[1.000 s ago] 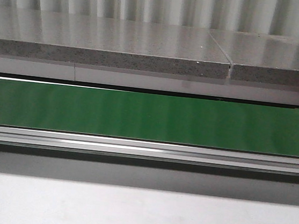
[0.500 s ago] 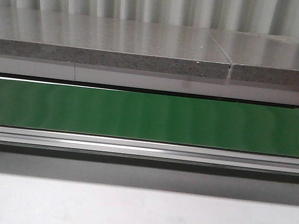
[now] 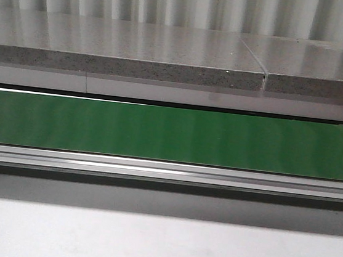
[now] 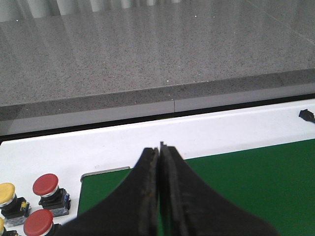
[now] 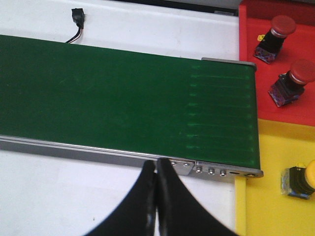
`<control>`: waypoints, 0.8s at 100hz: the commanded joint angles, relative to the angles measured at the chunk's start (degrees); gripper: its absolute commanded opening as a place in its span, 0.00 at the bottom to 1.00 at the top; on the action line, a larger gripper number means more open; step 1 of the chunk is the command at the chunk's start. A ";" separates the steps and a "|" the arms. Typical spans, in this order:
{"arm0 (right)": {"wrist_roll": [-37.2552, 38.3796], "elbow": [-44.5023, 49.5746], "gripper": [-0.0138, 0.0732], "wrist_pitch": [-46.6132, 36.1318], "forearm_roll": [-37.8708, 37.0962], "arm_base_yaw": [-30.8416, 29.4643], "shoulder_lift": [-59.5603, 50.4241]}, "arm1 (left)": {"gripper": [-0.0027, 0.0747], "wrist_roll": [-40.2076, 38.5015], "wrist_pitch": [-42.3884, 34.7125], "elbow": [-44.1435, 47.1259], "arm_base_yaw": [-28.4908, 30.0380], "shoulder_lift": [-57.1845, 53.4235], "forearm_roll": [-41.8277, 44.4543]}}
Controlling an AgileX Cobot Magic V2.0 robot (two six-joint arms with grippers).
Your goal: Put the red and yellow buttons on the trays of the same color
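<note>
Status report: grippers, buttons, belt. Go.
Left gripper shut, empty. Right gripper shut, empty. Two red buttons on red tray. Green belt bare.

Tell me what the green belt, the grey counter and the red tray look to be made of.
Green conveyor belt: smooth rubber or PVC, probably; matte with faint sheen.
Grey speckled counter: polished stone or composite, going by flecks and reflections.
Red tray: likely moulded plastic; uniform colour, slight gloss.

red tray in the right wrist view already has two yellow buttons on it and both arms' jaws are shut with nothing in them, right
Not quite: the two buttons on the red tray are red, not yellow, as the right wrist view shows. A yellow button sits on the yellow tray. The rest holds: the left gripper and right gripper have shut, empty jaws.
</note>
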 commanded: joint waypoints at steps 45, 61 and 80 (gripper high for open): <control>-0.53 -1.36 0.08 -2.75 -0.18 0.10 -0.21 | 0.01 -0.09 -4.20 -1.62 -0.45 0.15 -0.57; -0.53 -1.36 0.08 -2.75 -0.18 0.10 -0.21 | 0.01 -0.09 -4.94 -1.62 -0.45 0.50 -0.57; -0.53 -1.36 0.08 -2.75 -0.18 0.10 -0.21 | 0.07 -0.09 -3.98 -1.62 -0.45 1.44 -0.57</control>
